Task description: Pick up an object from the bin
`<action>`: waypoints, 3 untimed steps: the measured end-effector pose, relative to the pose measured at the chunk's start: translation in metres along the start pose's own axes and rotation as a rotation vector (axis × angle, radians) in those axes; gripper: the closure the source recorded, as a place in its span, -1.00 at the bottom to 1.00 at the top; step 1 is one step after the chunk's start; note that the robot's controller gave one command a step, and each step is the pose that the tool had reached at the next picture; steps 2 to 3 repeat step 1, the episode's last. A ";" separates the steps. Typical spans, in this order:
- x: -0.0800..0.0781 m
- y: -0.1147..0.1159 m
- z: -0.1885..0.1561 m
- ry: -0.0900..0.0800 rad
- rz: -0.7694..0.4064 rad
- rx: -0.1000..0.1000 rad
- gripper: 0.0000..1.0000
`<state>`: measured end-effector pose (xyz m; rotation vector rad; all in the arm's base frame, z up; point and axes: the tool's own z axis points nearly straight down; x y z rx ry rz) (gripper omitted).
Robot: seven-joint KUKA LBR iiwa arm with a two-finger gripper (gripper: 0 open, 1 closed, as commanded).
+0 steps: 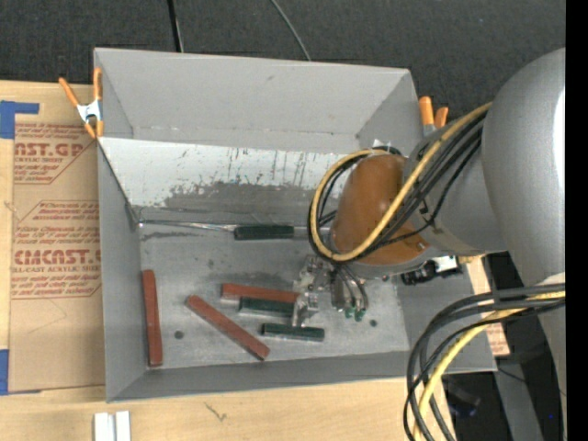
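Gripper point(329, 312) low in bin point(184, 168), lower-right of centre in frame, under orange wrist cover point(367, 209); claw spread apart, nothing clamped, bare floor btwn tips. Finger point(308, 306) on frame-left side sits at right ends of small cluster: short red-brown bar point(257, 292), upper green bar point(266, 306) just below it, lower green bar point(292, 332) beneath; contact w/ these can't be told. Elsewhere: long red-brown bar point(227, 327) lying diag. at lower centre, left red-brown bar point(152, 318) along left wall, back green bar point(266, 232) near rear wall, all well apart from claw.
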<state>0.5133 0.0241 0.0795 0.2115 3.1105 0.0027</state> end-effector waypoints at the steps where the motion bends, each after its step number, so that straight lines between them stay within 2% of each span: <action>1: 0.008 0.001 -0.123 0.024 -0.187 0.001 1.00; 3: 0.008 0.001 -0.123 0.024 -0.187 0.001 1.00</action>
